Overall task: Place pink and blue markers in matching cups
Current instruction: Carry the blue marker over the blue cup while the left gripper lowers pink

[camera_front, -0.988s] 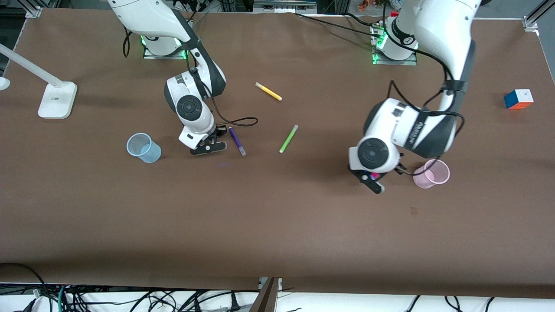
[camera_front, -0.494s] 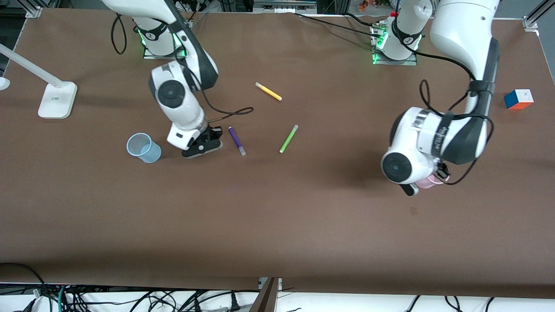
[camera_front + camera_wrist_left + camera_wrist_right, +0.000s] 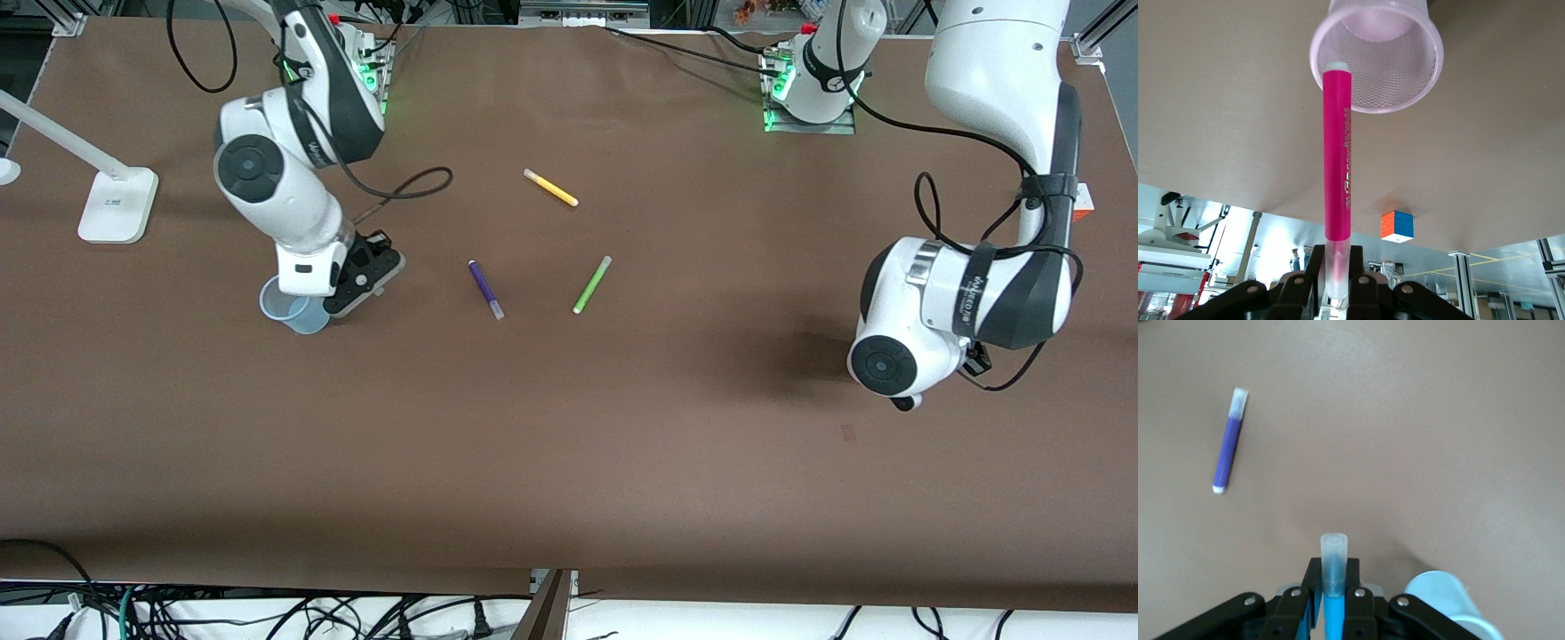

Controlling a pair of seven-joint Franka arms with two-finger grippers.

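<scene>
My left gripper (image 3: 1337, 268) is shut on the pale cap of the pink marker (image 3: 1337, 153). The marker's other end hangs at the rim of the pale pink cup (image 3: 1405, 80). In the front view the left gripper (image 3: 905, 402) is at the left arm's end of the table, and its wrist hides the pink cup. My right gripper (image 3: 1333, 583) is shut on the blue marker (image 3: 1335, 613) by its cap end. It hangs beside the pale blue cup (image 3: 1446, 599). In the front view the right gripper (image 3: 360, 280) is next to the blue cup (image 3: 298, 313).
A purple pen (image 3: 485, 289), a green pen (image 3: 591, 284) and a yellow pen (image 3: 550, 188) lie mid-table. A white lamp base (image 3: 117, 206) stands at the right arm's end. A colour cube (image 3: 1397, 225) sits near the pink cup.
My right arm has carried the blue marker from beside the purple pen to the blue cup. My left arm has carried the pink marker over the pink cup, and now hides the cup.
</scene>
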